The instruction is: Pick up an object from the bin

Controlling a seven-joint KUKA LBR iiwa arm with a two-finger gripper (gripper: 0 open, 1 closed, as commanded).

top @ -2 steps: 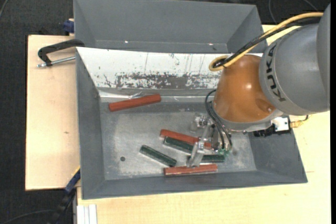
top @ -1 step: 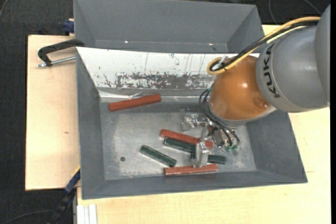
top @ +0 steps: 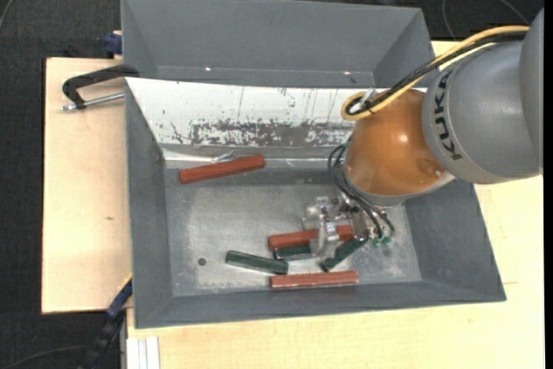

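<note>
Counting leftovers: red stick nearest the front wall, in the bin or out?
In. The red stick lies flat on the floor of the bin, along the front wall.

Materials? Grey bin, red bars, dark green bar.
Grey bin: looks like sheet metal, matte; the back wall is scuffed with dark marks and catches a bright sheen. Red bar by the back wall and red bar at the front: flat, even colour, probably plastic or painted wood. Dark green bar left of the gripper: same look.

Matt grey metal bin [top: 268,39] w/ scuffed back wall, glossy orange cover [top: 389,155], matt red stick [top: 222,170]
</note>
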